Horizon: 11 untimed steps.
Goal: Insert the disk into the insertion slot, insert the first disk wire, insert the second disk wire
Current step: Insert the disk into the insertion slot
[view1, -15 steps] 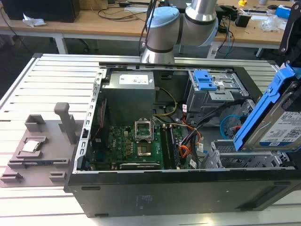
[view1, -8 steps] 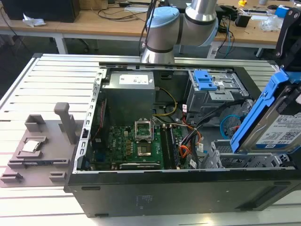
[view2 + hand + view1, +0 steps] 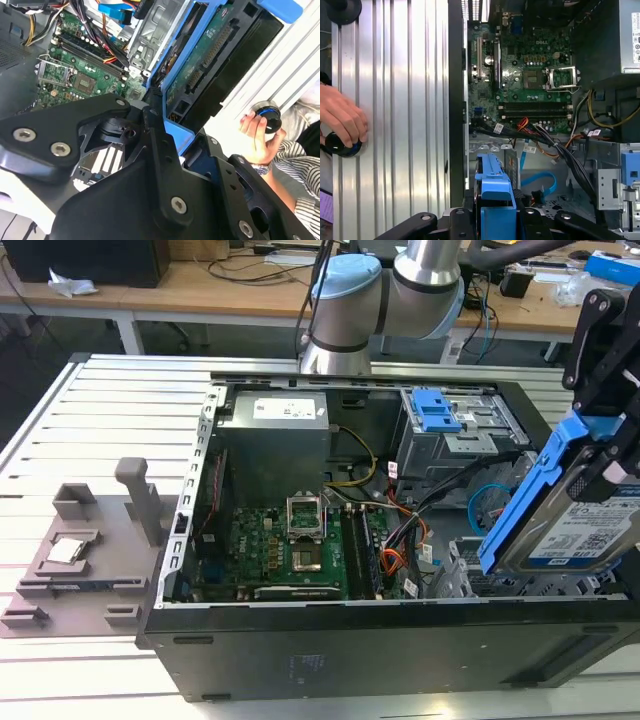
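Gripper [image 3: 608, 455] clenched on the tilted disk [image 3: 572, 530], above the open computer case [image 3: 350, 650].

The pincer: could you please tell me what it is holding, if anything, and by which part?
The pincer is shut on the disk, clamping its blue-framed upper end.

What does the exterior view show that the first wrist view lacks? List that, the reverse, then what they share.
Exterior view: the grey parts tray, the arm's joints, and the label face of the disk, held tilted above the case. First wrist view: a person's hand on a black knob. Both: the motherboard, the slatted table, the disk's blue carrier.
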{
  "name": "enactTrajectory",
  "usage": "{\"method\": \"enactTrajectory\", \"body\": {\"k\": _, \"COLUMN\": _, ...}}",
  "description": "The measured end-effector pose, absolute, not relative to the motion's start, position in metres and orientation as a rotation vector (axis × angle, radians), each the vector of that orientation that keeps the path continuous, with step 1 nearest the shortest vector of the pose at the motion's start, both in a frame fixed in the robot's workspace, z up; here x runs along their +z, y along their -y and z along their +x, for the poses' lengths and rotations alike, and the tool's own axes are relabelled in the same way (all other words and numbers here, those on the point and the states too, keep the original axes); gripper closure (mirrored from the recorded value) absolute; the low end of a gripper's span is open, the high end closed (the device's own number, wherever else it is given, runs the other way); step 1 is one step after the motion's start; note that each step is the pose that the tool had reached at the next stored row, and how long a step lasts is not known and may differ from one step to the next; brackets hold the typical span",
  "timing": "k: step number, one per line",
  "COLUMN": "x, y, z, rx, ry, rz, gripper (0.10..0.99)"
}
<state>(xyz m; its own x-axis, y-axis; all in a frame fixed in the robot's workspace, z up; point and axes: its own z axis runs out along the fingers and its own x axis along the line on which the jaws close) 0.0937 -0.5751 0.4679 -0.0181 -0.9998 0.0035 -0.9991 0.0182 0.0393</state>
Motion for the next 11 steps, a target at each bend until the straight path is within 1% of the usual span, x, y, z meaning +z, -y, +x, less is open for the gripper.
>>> {"method": "enactTrajectory", "body": {"k": 8, "x": 0.458, "y": 0.556, "z": 0.093, "rx": -0.04, "ry": 2.22, "rz": 2.18, "gripper": 0.718}}
{"method": "enactTrajectory", "body": {"k": 11, "x": 0.455, "y": 0.553, "z": 0.093, "rx": -0.04, "ry": 2.22, "rz": 2.18, "gripper": 0.718}}
